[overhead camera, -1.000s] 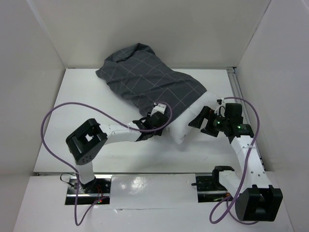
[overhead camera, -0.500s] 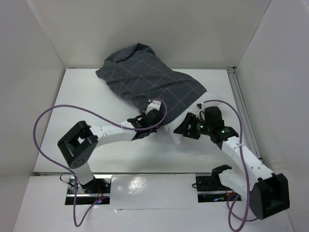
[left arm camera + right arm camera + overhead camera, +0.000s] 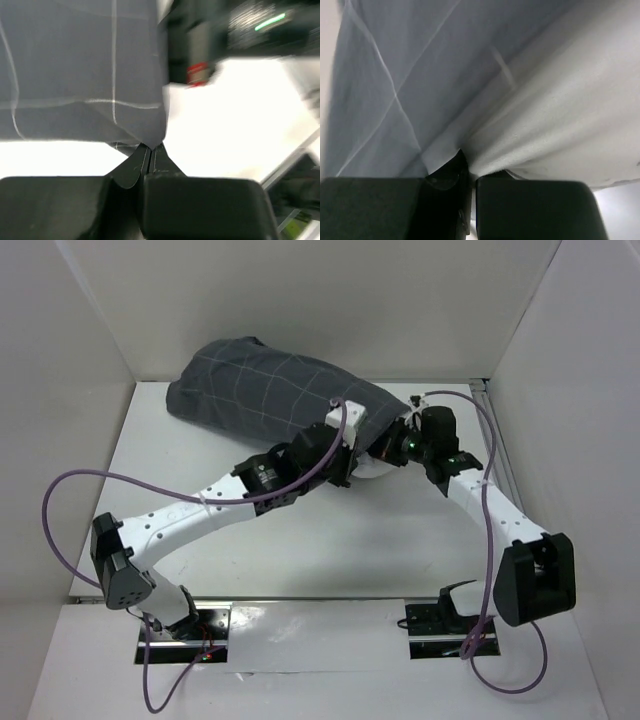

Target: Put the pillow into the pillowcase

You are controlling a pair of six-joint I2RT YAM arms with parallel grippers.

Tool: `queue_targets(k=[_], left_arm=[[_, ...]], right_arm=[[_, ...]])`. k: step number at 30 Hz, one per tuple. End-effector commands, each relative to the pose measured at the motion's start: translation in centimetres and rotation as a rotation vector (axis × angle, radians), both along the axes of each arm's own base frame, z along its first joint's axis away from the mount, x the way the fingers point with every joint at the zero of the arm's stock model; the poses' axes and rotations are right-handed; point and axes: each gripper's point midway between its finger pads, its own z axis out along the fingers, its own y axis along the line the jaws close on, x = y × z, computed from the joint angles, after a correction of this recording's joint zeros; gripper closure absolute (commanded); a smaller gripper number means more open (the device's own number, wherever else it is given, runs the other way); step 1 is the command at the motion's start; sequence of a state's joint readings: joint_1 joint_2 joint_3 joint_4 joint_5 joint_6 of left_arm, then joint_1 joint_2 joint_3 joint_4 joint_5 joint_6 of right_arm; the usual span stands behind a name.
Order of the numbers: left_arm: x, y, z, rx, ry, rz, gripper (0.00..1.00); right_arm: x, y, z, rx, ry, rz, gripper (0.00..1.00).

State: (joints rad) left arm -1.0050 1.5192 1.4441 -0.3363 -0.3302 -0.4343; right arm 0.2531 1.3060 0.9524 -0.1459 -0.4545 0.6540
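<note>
At the near edge of the white worktop (image 3: 330,540) stand the two arm bases, and a purple cable (image 3: 58,502) loops wide from the left one. The left arm (image 3: 190,515) stretches far across. The right arm (image 3: 490,505) bends in beside a metal rail (image 3: 497,440). Both meet at the mouth of the pillowcase (image 3: 260,395).

The left pincer (image 3: 151,150) has its jaws pressed together on the checked hem. Just beyond it the other wrist shows blurred, with a green light (image 3: 270,22) and a red mark (image 3: 197,72).

The right pincer (image 3: 470,172) is clamped where the white cloth of the pillow (image 3: 560,110) bunches into pleats, right against the hem.

The pillow lies almost wholly inside the case, which lies humped against the far white wall (image 3: 330,310).
</note>
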Motion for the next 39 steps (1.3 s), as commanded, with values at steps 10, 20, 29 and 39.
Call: queue_targets(k=[10, 20, 29, 39], left_arm=[[-7.3, -2.7, 26.2, -0.431, -0.282, -0.414, 1.0], [-8.8, 0.9, 32.8, -0.552, -0.345, -0.352, 1.0], [11.7, -4.3, 14.9, -0.376, 0.027, -0.162, 1.0], [13.7, -0.7, 12.5, -0.234, -0.017, -0.06, 0.19]], right_arm=[[-2.6, -1.2, 4.9, -0.009, -0.177, 0.022, 1.0], [-13.3, -3.6, 9.1, -0.053, -0.163, 0.075, 1.0], [-12.2, -2.1, 5.1, 0.07, -0.008, 0.069, 1.0], [-0.9, -10.4, -3.3, 0.095, 0.067, -0.3, 0.96]])
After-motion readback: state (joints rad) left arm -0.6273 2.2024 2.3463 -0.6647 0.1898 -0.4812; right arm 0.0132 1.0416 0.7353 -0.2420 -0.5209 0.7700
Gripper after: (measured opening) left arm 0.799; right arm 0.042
